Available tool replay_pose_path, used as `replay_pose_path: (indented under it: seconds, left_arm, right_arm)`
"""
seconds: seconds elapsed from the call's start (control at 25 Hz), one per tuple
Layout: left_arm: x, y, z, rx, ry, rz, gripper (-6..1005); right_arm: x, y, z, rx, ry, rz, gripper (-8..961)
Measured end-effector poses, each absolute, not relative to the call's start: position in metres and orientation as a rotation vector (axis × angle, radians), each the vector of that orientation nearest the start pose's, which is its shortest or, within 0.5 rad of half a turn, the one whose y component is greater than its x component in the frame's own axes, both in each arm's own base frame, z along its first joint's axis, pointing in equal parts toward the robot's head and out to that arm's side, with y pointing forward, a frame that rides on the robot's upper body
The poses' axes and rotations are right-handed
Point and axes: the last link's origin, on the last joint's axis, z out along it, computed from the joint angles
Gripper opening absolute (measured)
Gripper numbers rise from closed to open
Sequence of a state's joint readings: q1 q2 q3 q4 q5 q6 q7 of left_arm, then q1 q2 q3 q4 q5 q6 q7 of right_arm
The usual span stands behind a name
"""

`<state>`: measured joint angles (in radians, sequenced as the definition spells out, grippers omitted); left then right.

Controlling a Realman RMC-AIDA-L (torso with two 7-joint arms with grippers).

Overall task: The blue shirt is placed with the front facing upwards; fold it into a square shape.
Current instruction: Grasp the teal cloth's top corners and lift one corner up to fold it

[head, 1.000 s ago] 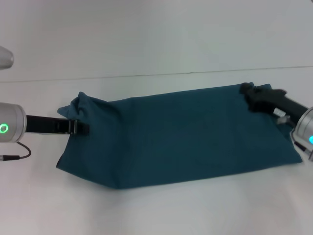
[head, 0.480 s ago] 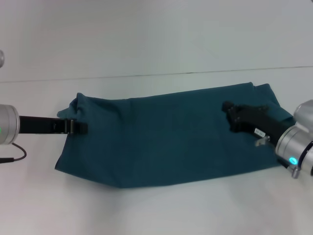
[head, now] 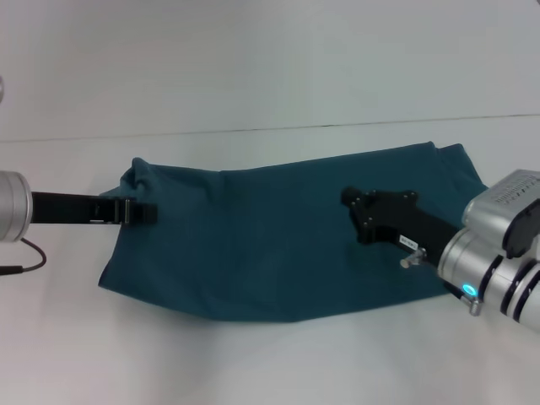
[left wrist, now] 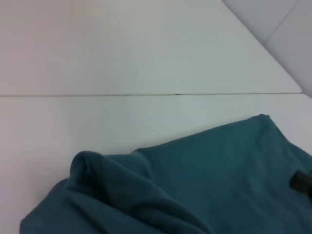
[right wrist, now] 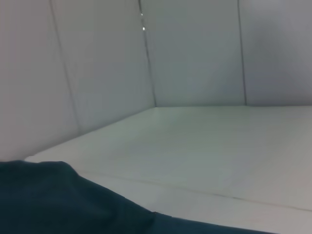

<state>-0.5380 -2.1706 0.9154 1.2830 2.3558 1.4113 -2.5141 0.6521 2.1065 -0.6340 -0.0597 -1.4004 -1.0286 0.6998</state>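
Observation:
The blue shirt lies folded into a long band across the white table, plain side up, with no print showing. Its left end is bunched into a raised hump. My left gripper sits at that left edge, shut on the cloth just below the hump. My right gripper hovers over the right half of the band, pointing left, open with nothing in it. The far right corner of the shirt lies flat. The right wrist view catches only a dark edge of the shirt.
A seam runs across the table behind the shirt. A thin cable hangs under the left arm. White wall panels stand beyond the table.
My right gripper left the shirt's far right corner and moved left and nearer, over the band. That corner now lies flat. The left gripper rose slightly with the left edge.

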Motion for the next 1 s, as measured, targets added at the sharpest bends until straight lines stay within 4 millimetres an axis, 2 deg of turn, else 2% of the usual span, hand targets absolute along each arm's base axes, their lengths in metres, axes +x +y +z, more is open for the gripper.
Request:
replay_pose_path:
  seconds: [0.28, 0.68, 1.0]
  left_arm:
    - [-0.191, 0.374, 0.046, -2.347, -1.311, -0.321, 33]
    - [-0.165, 0.373, 0.064, -2.373, -1.231, -0.332, 34]
    - [-0.156, 0.374, 0.064, -2.401, -1.206, -0.329, 34]
  right_arm:
    - [0.259, 0.365, -0.086, -2.228, 0.655, 0.738, 20]
    - [0.207, 0.367, -0.122, -2.38, 0.628, 0.775, 25]
    - [0.175, 0.364, -0.156, -2.511, 0.677, 0.662, 29]
